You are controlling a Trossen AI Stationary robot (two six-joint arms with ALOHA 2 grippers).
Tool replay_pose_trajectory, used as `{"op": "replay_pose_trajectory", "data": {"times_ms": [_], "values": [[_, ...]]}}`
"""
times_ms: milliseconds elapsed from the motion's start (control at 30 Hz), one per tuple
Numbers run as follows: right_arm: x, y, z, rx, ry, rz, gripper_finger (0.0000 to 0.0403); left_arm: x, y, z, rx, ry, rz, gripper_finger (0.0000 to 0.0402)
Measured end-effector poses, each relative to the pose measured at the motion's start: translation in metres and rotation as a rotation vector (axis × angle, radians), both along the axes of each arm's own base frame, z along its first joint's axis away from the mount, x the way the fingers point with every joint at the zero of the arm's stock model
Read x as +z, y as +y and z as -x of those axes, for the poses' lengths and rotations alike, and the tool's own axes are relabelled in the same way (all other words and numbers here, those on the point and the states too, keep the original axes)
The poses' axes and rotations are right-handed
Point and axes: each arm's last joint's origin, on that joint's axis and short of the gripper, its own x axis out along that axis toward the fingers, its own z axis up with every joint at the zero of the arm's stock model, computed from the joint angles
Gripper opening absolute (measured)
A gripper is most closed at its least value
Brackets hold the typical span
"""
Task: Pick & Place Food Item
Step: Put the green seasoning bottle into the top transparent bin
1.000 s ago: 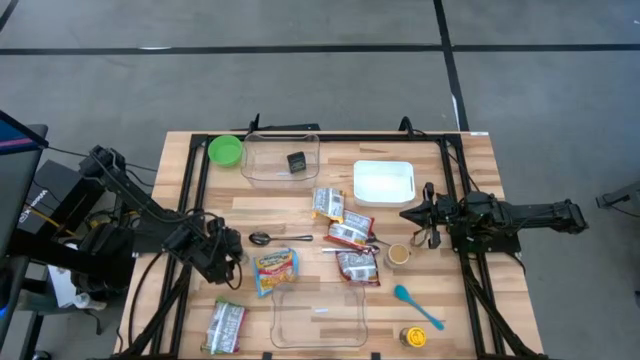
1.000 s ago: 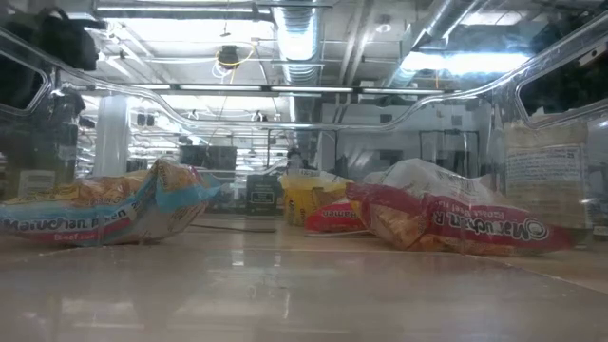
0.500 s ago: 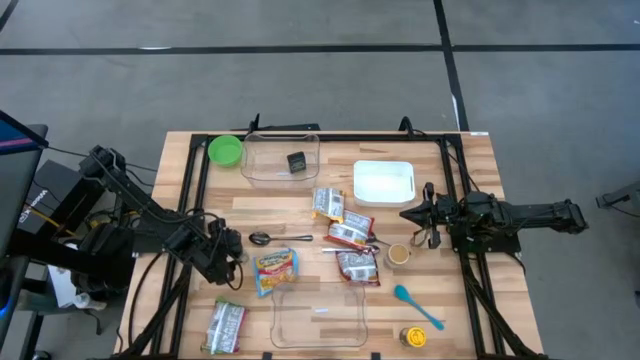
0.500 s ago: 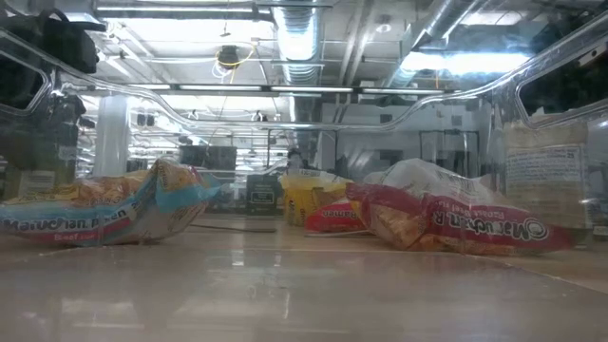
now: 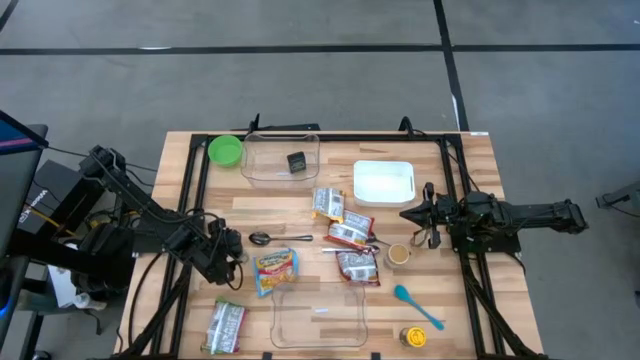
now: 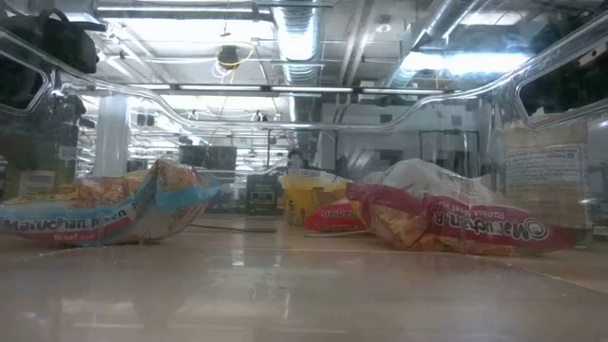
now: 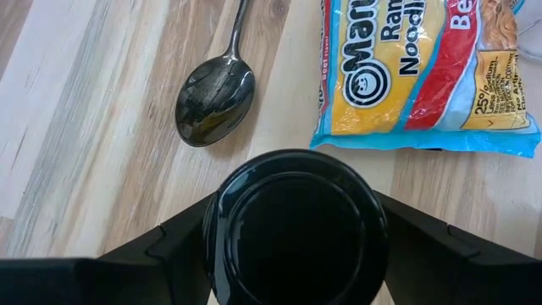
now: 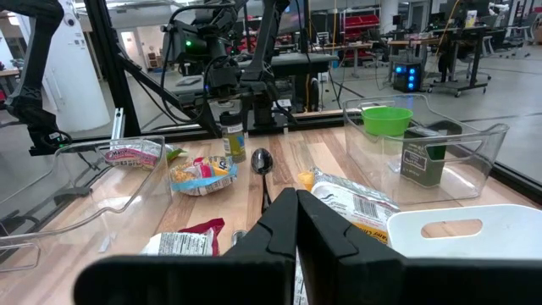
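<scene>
A small jar with a black lid (image 7: 295, 212) and a yellow label (image 8: 235, 142) sits between the fingers of my left gripper (image 5: 236, 258), at the table's left side beside a metal spoon (image 7: 216, 100). A blue and yellow noodle packet (image 5: 275, 268) lies flat on the table just right of it. Several more food packets (image 5: 350, 232) lie around the table's middle. My right gripper (image 5: 408, 214) waits shut and level at the table's right side, touching nothing. My left gripper has the jar pinched between its two fingers, one finger (image 7: 165, 250) on each side, at the level of the black lid's rim (image 7: 217, 222). The fingers slant down from the table's left. The jar stands upright; whether its base rests on the table I cannot tell.
A clear bin (image 5: 280, 158) holding a dark box stands at the back beside a green bowl (image 5: 226, 150). A second clear bin (image 5: 320, 318) is at the near edge. A white tray (image 5: 383, 181), a cup (image 5: 399, 253), a teal spoon (image 5: 415, 305) and a yellow-lidded jar (image 5: 413, 337) are on the right.
</scene>
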Motion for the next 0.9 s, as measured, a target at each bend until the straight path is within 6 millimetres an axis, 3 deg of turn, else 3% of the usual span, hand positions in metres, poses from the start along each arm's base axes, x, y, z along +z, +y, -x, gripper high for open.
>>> {"op": "replay_pose_trajectory", "data": {"times_ms": [667, 900], "values": [[-0.0001, 0.0000, 0.0000, 0.000, 0.000, 0.000, 0.0000, 0.0000, 0.0001, 0.0000, 0.000, 0.000, -0.001, 0.0264], [-0.0001, 0.0000, 0.0000, 0.000, 0.000, 0.000, 0.0000, 0.0000, 0.0002, 0.0000, 0.000, -0.001, -0.004, 0.0231]]}}
